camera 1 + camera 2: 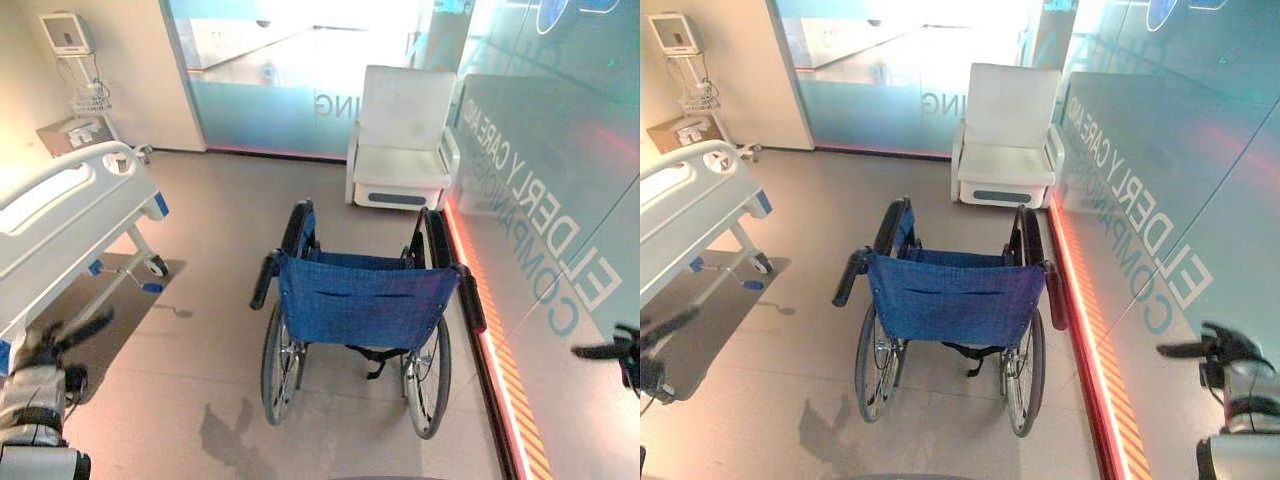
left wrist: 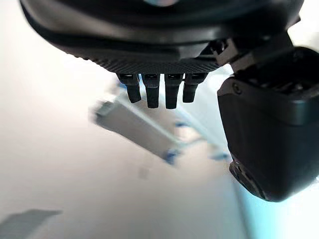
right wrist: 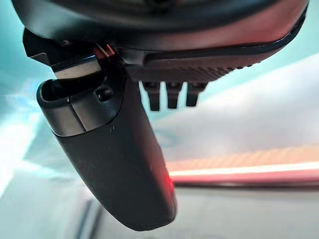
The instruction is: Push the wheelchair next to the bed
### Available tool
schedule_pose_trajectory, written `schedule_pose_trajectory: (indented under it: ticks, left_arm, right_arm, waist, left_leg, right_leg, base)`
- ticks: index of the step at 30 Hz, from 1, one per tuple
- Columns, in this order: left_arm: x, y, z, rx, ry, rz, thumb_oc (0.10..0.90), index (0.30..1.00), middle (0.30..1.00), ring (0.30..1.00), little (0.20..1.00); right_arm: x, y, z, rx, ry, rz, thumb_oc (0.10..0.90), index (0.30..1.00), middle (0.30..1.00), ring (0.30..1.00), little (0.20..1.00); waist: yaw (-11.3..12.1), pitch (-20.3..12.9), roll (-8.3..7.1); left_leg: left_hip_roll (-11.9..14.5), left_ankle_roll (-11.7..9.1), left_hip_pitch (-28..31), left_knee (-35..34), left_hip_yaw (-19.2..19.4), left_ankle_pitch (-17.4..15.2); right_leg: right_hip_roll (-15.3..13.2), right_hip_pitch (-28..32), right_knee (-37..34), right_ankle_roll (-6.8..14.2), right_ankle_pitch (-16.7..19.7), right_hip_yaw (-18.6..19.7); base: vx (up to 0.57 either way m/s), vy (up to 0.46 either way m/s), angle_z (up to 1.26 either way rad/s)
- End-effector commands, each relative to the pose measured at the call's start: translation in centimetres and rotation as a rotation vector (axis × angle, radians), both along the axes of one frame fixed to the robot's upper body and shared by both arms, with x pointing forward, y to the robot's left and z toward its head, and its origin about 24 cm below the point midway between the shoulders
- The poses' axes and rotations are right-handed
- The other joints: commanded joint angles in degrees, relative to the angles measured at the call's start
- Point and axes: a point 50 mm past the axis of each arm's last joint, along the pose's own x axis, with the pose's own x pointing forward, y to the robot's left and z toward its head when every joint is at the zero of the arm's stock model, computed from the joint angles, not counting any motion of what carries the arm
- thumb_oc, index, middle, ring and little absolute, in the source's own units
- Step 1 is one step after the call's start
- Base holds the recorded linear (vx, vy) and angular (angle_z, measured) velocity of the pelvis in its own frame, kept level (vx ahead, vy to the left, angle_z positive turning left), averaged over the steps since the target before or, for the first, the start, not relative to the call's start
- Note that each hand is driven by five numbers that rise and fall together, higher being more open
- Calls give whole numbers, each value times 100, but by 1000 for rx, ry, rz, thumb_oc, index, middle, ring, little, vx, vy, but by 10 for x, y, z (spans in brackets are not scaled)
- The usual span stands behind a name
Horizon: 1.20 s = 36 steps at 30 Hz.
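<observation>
Wheelchair [image 1: 360, 320] stands in the middle of the grey floor [image 1: 210, 400], its blue fabric back toward us and its two big wheels on the floor. We note black push handles at either top corner of the back, and neither hand touches them. Bed [image 1: 70, 215], white with blue corner pads and a side rail, sits to the left of the wheelchair and well apart from it, with open floor between the two. A white armchair [image 1: 405, 140] stands beyond the wheelchair against the frosted glass wall [image 1: 270, 90]. On the right, a teal glass panel with large white lettering [image 1: 560, 190] runs along the floor, with a glowing red strip [image 1: 490, 350] at its base just beside the wheelchair's right wheel. A small monitor on a stand [image 1: 68, 35] is at the far left corner behind the bed.

We see the left hand [image 1: 60, 335] low at the left edge, near the foot of the bed, fingers stretched out and holding nothing; its wrist view shows the fingers straight in a row with the thumb apart. Right hand [image 1: 1215, 350] is at the right edge in front of the lettered panel, fingers likewise extended and empty, well clear of the wheelchair.
</observation>
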Motion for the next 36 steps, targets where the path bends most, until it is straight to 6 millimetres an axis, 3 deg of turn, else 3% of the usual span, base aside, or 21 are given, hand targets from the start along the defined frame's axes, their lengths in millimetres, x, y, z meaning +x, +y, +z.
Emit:
schedule_pose_trajectory:
  ticks: [1,7,14,22,31,36]
  left_arm:
    - [58,-20,101,51,-323,-199,800,900,900,900,900]
    - [89,-60,156,-168,-473,-508,800,900,900,900,900]
    - [103,-91,175,-300,-444,-763,800,900,900,900,900]
    - [107,-109,176,-234,-249,-895,800,900,900,900,900]
    - [103,-113,169,-231,-166,-920,800,900,900,900,900]
    - [103,-115,163,-219,-127,-921,800,900,900,900,900]
  right_arm:
    - [50,7,128,-188,-366,77,800,900,900,900,900]
    - [78,46,185,-70,-524,286,800,900,900,900,900]
    - [90,75,203,141,-592,444,800,900,900,900,900]
    - [92,104,185,326,-543,569,800,900,900,900,900]
    - [86,124,155,365,-480,596,800,900,900,900,900]
    - [84,132,148,384,-446,604,800,900,900,900,900]
  waist:
    - [-39,54,71]
    - [-101,12,100]
    - [-172,-17,131]
    - [-285,-13,142]
    - [-344,28,128]
    - [-368,55,120]
  left_leg:
    - [-382,9,360,61,254,-830]
    - [-375,-1,386,61,300,-868]
    - [-372,20,384,61,370,-899]
    - [-408,83,325,61,402,-894]
    - [-441,137,278,61,443,-866]
    - [-450,153,260,61,467,-853]
  right_leg:
    - [169,-2,9,-100,-79,-184]
    - [171,26,9,-89,-92,-195]
    - [179,12,9,-81,-97,-179]
    - [183,-64,9,-58,-60,-118]
    - [178,-124,9,-51,-32,-52]
    - [178,-146,9,-48,-18,-27]
  base:
    - [0,0,0]
    - [4,2,-1]
    - [8,3,-2]
    - [-11,3,-5]
    - [-9,1,-3]
    - [0,0,0]
